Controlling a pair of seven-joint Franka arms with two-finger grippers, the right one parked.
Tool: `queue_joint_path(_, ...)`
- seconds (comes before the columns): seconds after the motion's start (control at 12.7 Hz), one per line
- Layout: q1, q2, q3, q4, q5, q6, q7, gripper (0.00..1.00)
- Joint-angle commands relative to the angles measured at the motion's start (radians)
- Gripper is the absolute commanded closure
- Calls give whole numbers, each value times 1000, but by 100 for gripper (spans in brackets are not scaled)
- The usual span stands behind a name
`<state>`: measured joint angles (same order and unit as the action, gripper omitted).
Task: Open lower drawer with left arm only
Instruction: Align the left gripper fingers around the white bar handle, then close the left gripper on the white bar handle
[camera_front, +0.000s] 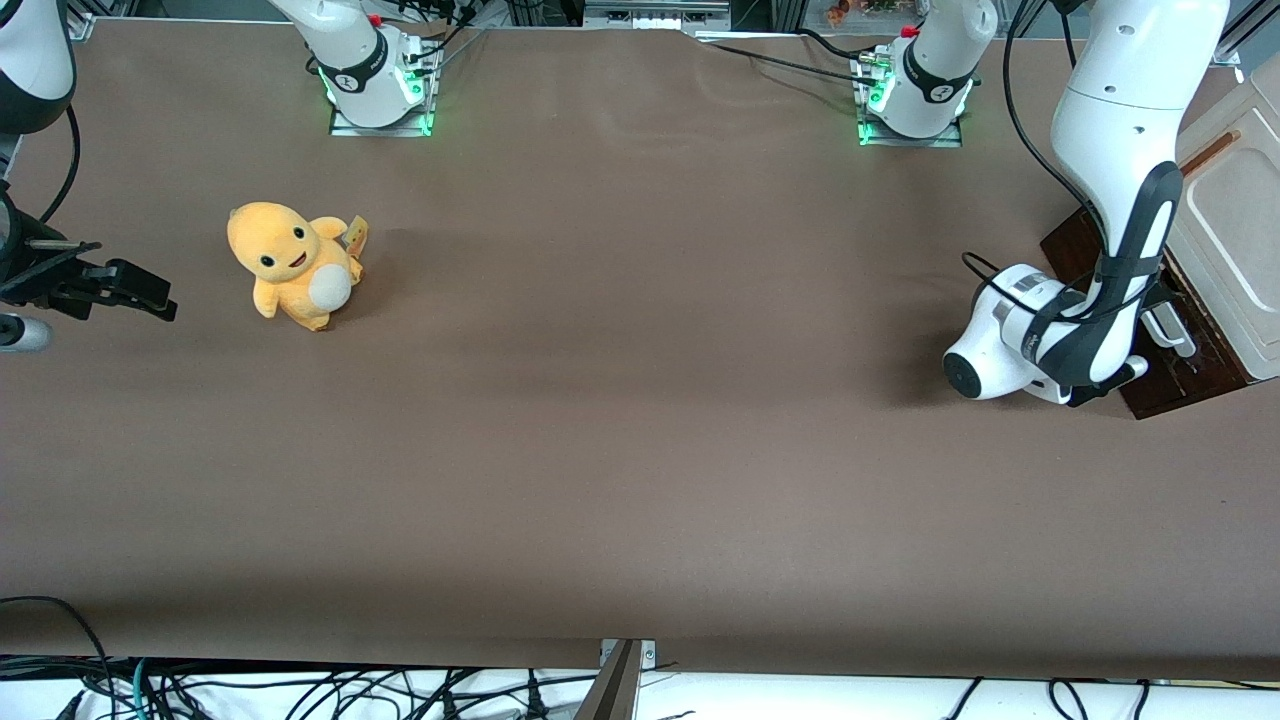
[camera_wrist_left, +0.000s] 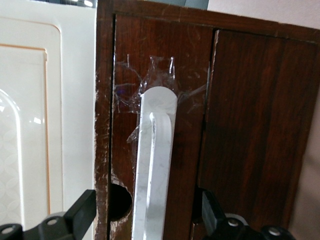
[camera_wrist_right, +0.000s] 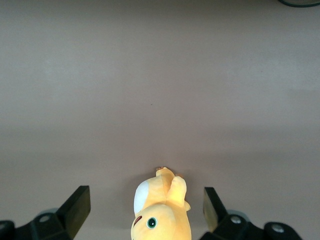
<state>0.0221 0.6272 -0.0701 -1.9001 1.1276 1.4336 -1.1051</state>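
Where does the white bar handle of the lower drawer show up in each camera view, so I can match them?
Front view: the white bar handle peeks out beside the left arm's wrist, against the dark drawer front.
Left wrist view: the handle runs lengthwise between the open fingers of the gripper.
Right wrist view: not in it.
Shared landmark: the cream cabinet beside the drawer front.

Dark brown glossy wood on the lower drawer (camera_wrist_left: 165, 100) front, scuffed and chipped pale along one edge, with crinkled clear tape stuck around the end of the smooth, faintly mottled white bar handle (camera_wrist_left: 155, 170). Smooth cream plastic-looking panels on the cabinet (camera_wrist_left: 45, 100); matt black fingers (camera_wrist_left: 82, 212) on the gripper (camera_wrist_left: 150, 220), spread to either side of the handle, below the left arm (camera_front: 1120, 150) in glossy white shell. Matt brown cloth-like cover over the table (camera_front: 640, 450), and soft orange plush on the toy (camera_front: 290, 262).
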Motion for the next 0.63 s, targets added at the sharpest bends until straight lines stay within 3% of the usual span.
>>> queue_joint_path(0.0,-1,-7,3,-16,35,-9,-12,11)
queue_joint_path(0.32,-2,-6,3,-16,34,-9,-12,44)
queue_joint_path(0.55,-7,-4,3,-16,34,-10,-12,56)
